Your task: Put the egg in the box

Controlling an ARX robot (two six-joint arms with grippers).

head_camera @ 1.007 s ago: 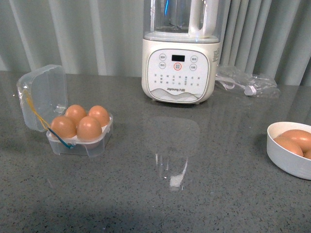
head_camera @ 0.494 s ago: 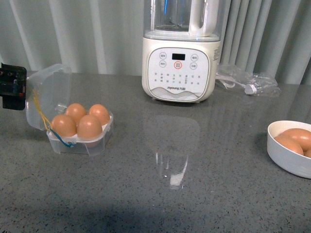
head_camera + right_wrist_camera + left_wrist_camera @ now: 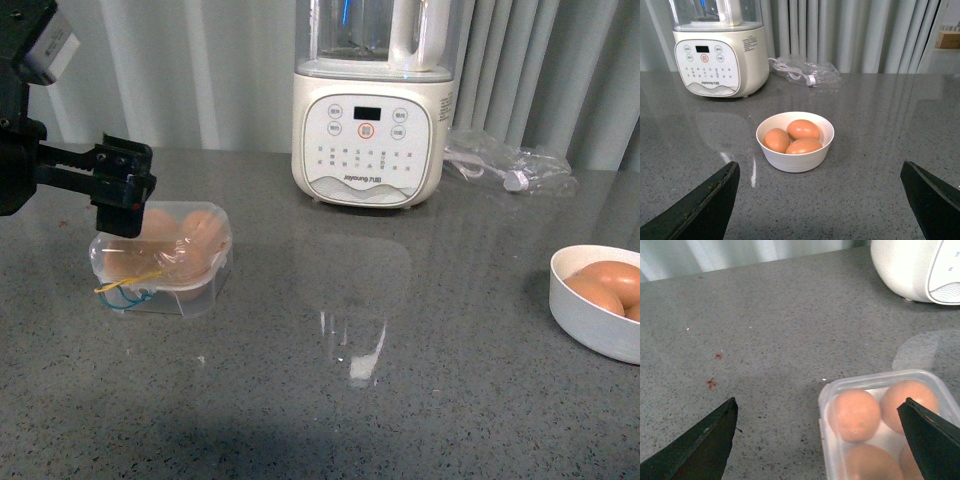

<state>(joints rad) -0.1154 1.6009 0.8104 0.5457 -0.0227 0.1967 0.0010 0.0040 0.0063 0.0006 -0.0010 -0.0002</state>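
Note:
The box is a small clear case with yellow and blue bands, at the left of the table. Its lid lies down over several brown eggs. My left gripper hangs open just above the box's back left edge, holding nothing. In the left wrist view the box sits between and below the fingers, with eggs showing through the hazy lid; the left gripper is wide open. My right gripper is open and empty, short of a white bowl with three eggs.
A cream blender stands at the back centre. A clear bag with a cable lies to its right. The white bowl sits at the right edge. Two small red marks dot the grey table.
The box's lid, upright a second ago, has swung down over the eggs. My left arm has come in from the left and now hangs over the box.

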